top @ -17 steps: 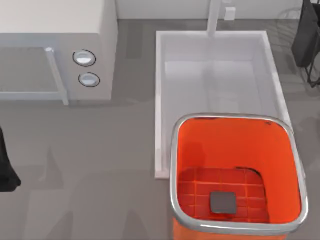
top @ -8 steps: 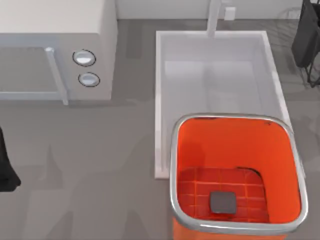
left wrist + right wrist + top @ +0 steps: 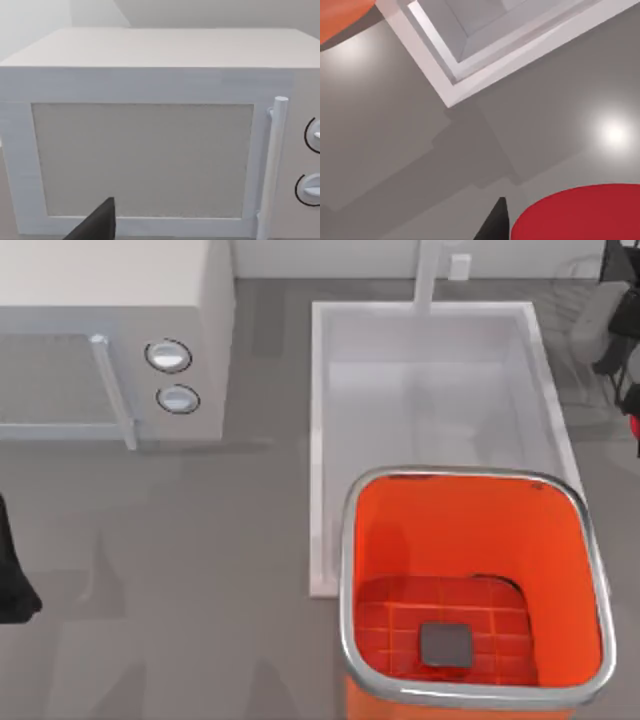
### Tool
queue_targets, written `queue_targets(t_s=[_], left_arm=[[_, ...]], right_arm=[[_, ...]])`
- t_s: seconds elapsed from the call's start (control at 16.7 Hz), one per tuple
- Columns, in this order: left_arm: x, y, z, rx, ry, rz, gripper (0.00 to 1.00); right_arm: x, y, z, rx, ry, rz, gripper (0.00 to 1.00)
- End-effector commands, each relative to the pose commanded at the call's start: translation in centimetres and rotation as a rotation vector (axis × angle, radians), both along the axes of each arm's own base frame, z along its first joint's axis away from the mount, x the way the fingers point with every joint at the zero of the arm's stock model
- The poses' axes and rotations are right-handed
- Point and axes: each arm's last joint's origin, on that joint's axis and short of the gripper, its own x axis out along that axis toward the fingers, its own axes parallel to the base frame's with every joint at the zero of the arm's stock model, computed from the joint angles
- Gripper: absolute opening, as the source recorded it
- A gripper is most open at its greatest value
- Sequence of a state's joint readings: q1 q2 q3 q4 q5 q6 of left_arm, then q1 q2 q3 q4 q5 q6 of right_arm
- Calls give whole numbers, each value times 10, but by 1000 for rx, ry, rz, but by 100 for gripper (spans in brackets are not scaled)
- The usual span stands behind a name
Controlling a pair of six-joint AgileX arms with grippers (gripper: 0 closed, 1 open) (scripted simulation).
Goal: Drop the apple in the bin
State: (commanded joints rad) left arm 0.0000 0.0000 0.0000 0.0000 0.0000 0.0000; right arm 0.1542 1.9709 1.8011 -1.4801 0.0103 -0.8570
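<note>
The right gripper (image 3: 632, 400), closed on the apple (image 3: 575, 212) at the table's right edge, should carry it high over the bin (image 3: 352, 540) by the front edge and open above its middle, while the left arm is parked at the left edge.

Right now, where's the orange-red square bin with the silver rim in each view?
Top view: orange-red square bin at lower right, overlapping the white rectangular sink basin.
Left wrist view: faces the white microwave instead.
Right wrist view: an orange sliver at the picture's edge, near the basin's corner.
Shared landmark: the sink basin.
</note>
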Motion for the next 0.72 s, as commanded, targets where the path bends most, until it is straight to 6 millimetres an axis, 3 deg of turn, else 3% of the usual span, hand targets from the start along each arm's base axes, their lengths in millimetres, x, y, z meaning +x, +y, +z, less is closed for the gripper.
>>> queue_targets(t_s=[0.18,0.36,0.54,0.72], left_arm=[[0,0,0,0,0,0,100],[0,0,0,0,0,0,100],[0,0,0,0,0,0,100],[0,0,0,0,0,0,100]], right_arm=[[-31,88,-1,-19,45,223,0],[-76,154,1,-44,68,412,0],[-110,187,4,-62,67,518,0],[-120,195,6,-66,62,545,0]])
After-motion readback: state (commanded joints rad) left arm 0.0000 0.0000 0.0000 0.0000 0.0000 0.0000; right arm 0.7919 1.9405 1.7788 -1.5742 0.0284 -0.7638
